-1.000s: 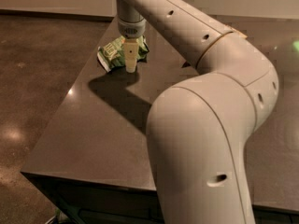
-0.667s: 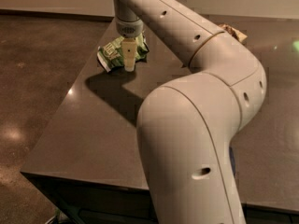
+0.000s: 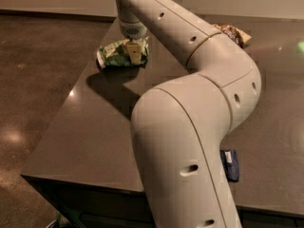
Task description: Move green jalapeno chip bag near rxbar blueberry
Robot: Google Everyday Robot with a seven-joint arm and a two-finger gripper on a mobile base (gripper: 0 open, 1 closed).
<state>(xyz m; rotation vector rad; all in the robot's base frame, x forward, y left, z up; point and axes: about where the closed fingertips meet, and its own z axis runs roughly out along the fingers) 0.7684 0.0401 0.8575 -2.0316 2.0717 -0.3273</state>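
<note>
The gripper (image 3: 134, 52) is down at the green jalapeno chip bag (image 3: 113, 56) on the table's (image 3: 90, 127) far corner; I cannot tell whether it grips. A weak hold on slick foil could drop the bag well short of the rxbar blueberry (image 3: 230, 164) by the near edge.

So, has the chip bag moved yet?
Yes, a little. The chip bag has shifted and turned slightly, by the far left edge of the table, with the gripper down on it. The arm has swung left too.
</note>
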